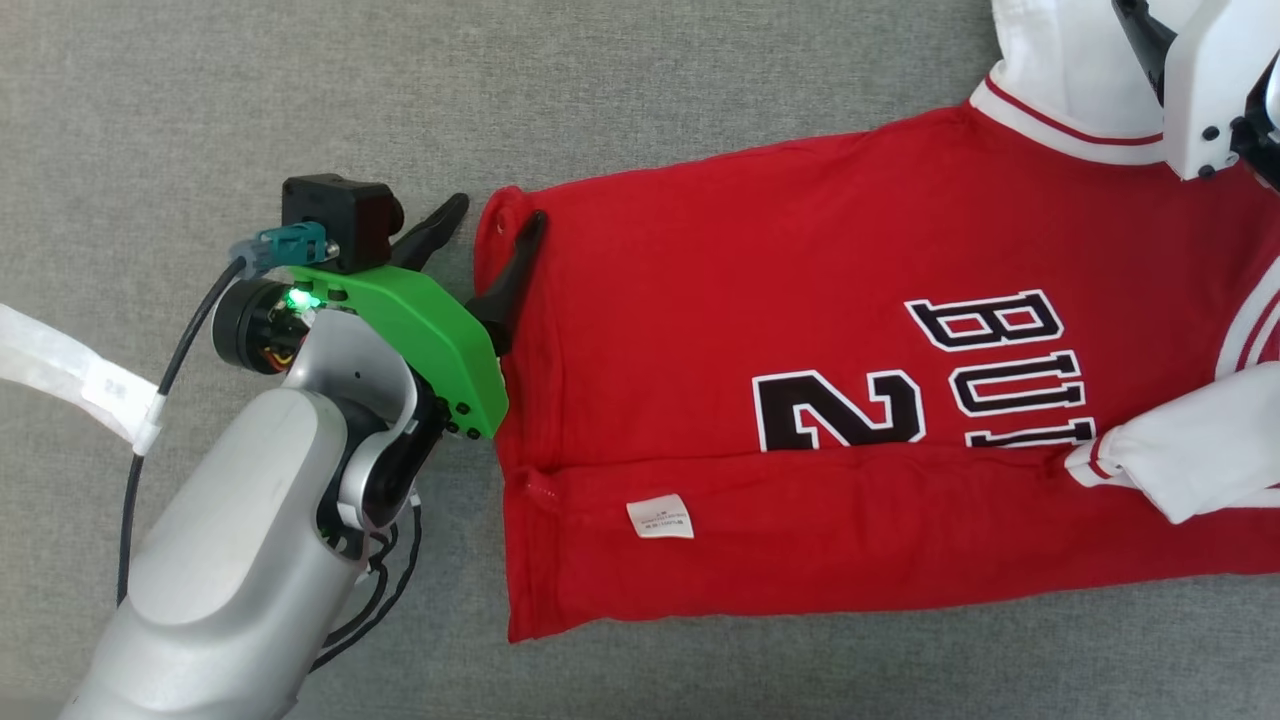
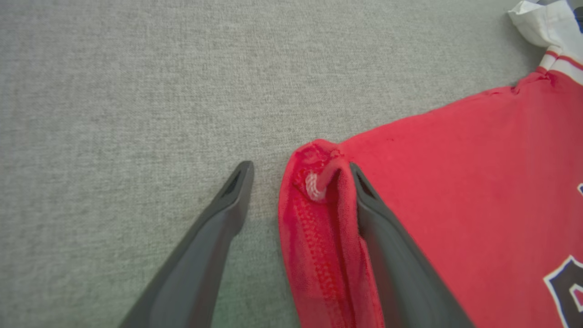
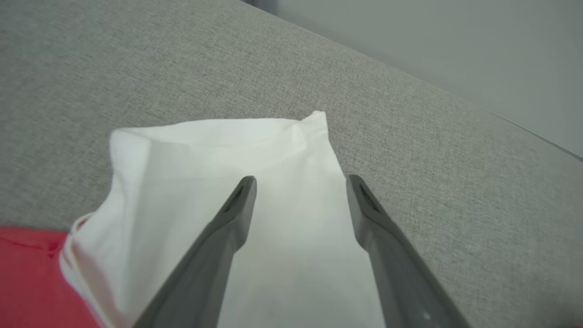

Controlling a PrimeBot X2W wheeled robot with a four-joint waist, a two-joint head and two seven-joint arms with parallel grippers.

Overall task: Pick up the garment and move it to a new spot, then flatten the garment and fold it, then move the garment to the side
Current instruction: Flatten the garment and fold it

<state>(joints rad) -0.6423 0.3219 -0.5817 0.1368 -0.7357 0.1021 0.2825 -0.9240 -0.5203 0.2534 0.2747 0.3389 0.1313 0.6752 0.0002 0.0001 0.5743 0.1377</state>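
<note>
- Left arm (image 1: 230, 560): a silver forearm rises from the lower left corner of the head view, with a black cable (image 1: 150, 420) looping beside it. It carries a green bracket (image 1: 430, 330) and a black wrist camera (image 1: 335, 215).
- Left gripper (image 1: 500, 208): its two dark fingers stand apart and clamp nothing. One finger lies on the grey fabric surface (image 1: 300, 90). The other rests on the red cloth just inside the hem, so the hem's corner sits between them.
- Hem corner (image 2: 314, 182): in the left wrist view it is bunched into a small raised ridge, with a bit of white stitching showing.
- Jersey (image 1: 800, 330): a red garment with white sleeves lies spread on the grey surface at centre and right of the head view, its hem toward the left gripper.
- Its near long edge is folded over the body, and a white label (image 1: 660, 517) shows on that flap.
- Black lettering outlined in white (image 1: 1010, 370) and a numeral 2 (image 1: 840, 410) are partly covered by the flap.
- Near sleeve (image 1: 1180, 460): white, folded in over the red front.
- Far sleeve (image 3: 218, 155): white, lying flat on the grey surface past the red shoulder.
- Right gripper (image 3: 300, 178): its fingers are spread wide over the far sleeve and hold nothing. Whether the tips touch the cloth cannot be told.
- Right arm housing (image 1: 1210, 90): white, at the upper right corner of the head view.
- Pale wall (image 3: 455, 45): beyond the far edge of the grey surface.
</note>
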